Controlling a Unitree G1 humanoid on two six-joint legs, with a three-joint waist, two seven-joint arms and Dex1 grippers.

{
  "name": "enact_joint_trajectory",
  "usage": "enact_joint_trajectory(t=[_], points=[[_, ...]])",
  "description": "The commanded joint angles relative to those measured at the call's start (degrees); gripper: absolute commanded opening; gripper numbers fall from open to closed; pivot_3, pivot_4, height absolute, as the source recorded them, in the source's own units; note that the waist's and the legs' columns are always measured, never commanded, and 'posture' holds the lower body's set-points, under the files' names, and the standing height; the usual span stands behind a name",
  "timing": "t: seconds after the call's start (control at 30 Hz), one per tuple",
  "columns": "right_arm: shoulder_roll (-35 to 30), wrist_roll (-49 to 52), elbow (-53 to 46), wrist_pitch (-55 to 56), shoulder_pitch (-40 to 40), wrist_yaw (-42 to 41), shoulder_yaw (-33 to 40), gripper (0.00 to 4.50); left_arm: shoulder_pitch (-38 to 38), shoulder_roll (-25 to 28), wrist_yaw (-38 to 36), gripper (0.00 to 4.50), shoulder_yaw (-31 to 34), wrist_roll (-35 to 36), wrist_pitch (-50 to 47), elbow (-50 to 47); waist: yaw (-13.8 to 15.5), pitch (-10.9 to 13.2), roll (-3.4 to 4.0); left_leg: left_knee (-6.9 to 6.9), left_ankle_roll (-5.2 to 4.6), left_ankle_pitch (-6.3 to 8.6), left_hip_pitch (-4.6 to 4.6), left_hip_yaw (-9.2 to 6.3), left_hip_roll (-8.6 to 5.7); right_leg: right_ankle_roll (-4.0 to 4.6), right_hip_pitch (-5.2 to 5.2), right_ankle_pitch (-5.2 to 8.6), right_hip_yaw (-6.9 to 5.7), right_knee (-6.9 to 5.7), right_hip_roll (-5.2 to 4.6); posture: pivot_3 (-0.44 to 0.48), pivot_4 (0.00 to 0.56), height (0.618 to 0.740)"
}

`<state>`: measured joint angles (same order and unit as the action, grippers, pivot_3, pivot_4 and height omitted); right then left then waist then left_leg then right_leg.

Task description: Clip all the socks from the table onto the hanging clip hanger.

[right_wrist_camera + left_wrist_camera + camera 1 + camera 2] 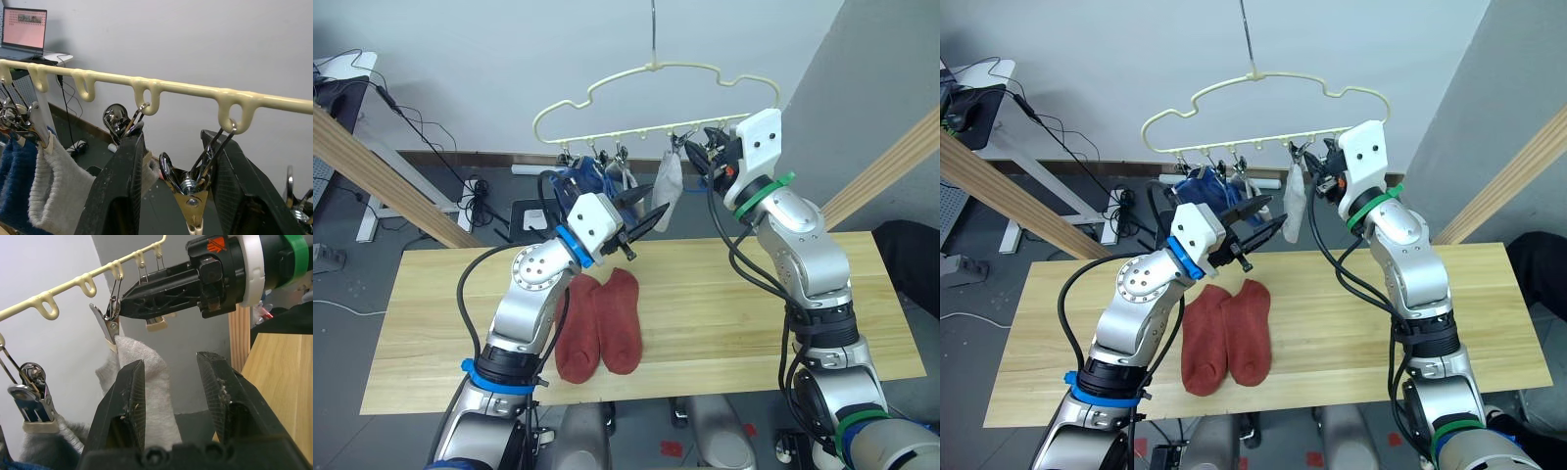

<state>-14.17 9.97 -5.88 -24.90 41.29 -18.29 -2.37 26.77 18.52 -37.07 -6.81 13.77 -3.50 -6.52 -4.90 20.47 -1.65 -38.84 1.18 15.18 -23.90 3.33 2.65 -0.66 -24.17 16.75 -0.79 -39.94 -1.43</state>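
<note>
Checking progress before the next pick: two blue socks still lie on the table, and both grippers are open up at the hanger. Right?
Not quite. The two socks on the table are rust red, as the left eye view shows; the blue ones already hang from the hanger. The rest holds: the left gripper and right gripper are open by the clips.

Both arms are raised, left gripper [646, 227] and right gripper [698, 153] with fingers parted.

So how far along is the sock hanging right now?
Blue socks and grey socks already hang from the clip hanger. Both grippers are open, left gripper beside the grey sock, right gripper at the clips. Two red socks remain on the table.
</note>
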Motion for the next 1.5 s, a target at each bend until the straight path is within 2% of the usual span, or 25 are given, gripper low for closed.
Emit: enact_joint_trajectory(t=[0.03,0.07,0.13,0.27,0.33,0.57,0.67,0.77,0.9,0.97,1.07,1.5], points=[[0.1,-0.3,-1.6,1.3,0.6,-0.1,0.5,1.91,-0.3,0.1,-0.1,1.88,0.4,-0.2,0.5,-2.1,0.0,0.0,0.0,0.0,0.0,0.0,0.0,0.0,0.0,0.0,0.0,0.0,0.0,0.0,0.0,-0.127,0.334,0.74],[0.1,-0.3,-1.5,1.4,0.7,0.0,0.5,1.91,-0.2,0.1,-0.2,1.88,0.4,-0.2,0.5,-2.0,0.0,0.0,0.0,0.0,0.0,0.0,0.0,0.0,0.0,0.0,0.0,0.0,0.0,0.0,0.0,-0.131,0.334,0.74],[0.2,-0.3,-1.3,1.4,0.8,0.1,0.6,1.56,-0.3,0.2,-0.2,1.88,0.4,-0.2,0.6,-1.8,0.0,0.0,0.0,0.0,0.0,0.0,0.0,0.0,0.0,0.0,0.0,0.0,0.0,0.0,0.0,-0.131,0.334,0.74],[0.4,-0.2,-1.2,1.4,0.9,0.3,0.8,0.45,-0.8,0.4,0.0,1.88,0.4,-0.6,0.6,-2.0,0.0,0.0,0.0,0.0,0.0,0.0,0.0,0.0,0.0,0.0,0.0,0.0,0.0,0.0,0.0,-0.131,0.334,0.74],[0.4,-0.2,-1.1,1.4,0.9,0.3,0.9,0.11,-1.3,0.7,0.3,1.88,0.4,-1.1,0.6,-2.1,0.0,0.0,0.0,0.0,0.0,0.0,0.0,0.0,0.0,0.0,0.0,0.0,0.0,0.0,0.0,-0.131,0.334,0.74],[0.5,0.1,-1.0,1.1,1.0,0.3,1.3,0.11,-6.0,1.7,3.2,1.88,0.2,-4.8,-0.9,-3.7,-0.1,0.0,0.0,0.01,0.0,0.0,0.0,0.01,0.01,0.0,-0.01,0.0,0.01,0.0,0.0,-0.131,0.334,0.74],[0.3,0.3,-1.3,0.8,0.9,-0.1,1.4,0.11,-12.7,1.8,5.5,2.43,-0.8,-4.3,-10.3,-7.2,-0.2,0.0,0.0,0.02,0.0,0.0,0.0,0.0,0.02,0.0,-0.01,0.0,0.01,0.01,0.0,-0.138,0.338,0.74],[0.0,0.5,-1.6,0.4,0.8,-0.3,1.6,0.11,-17.4,1.2,8.4,3.33,-1.6,-5.5,-15.9,-10.1,-0.1,0.0,0.0,0.05,-0.01,0.01,0.01,0.0,0.02,0.0,-0.02,0.0,0.02,0.03,0.0,-0.141,0.343,0.74],[-0.4,0.9,-2.6,-0.8,0.2,-0.6,1.8,0.11,-23.2,-3.9,18.7,4.48,-1.9,-9.5,-22.6,-8.8,0.0,0.0,0.01,0.04,-0.09,0.05,0.02,-0.04,0.01,0.0,0.0,0.0,0.01,-0.01,-0.01,-0.144,0.346,0.74],[-0.5,1.0,-3.1,-1.3,-0.2,-0.8,1.8,0.11,-24.4,-5.8,21.4,4.5,-2.6,-11.0,-24.1,-8.1,0.0,0.0,0.01,0.01,-0.25,0.14,0.01,-0.02,-0.01,-0.03,0.01,-0.02,0.03,0.0,-0.03,-0.146,0.348,0.74],[-0.5,1.2,-3.7,-1.9,-0.5,-0.9,1.8,0.11,-24.7,-7.3,21.7,4.5,-4.3,-11.7,-25.0,-7.2,0.0,0.0,0.01,0.05,-0.25,0.14,0.01,-0.06,0.0,-0.03,-0.02,-0.02,-0.01,-0.02,-0.02,-0.146,0.348,0.74],[0.2,1.5,-4.9,-3.4,-0.9,-0.7,1.7,0.11,-19.5,-7.3,22.1,4.5,-5.6,-14.8,-26.0,3.3,-0.1,0.0,0.01,0.06,-0.25,0.14,0.02,-0.02,0.0,-0.03,-0.01,-0.02,0.01,0.0,-0.02,-0.157,0.349,0.74]])
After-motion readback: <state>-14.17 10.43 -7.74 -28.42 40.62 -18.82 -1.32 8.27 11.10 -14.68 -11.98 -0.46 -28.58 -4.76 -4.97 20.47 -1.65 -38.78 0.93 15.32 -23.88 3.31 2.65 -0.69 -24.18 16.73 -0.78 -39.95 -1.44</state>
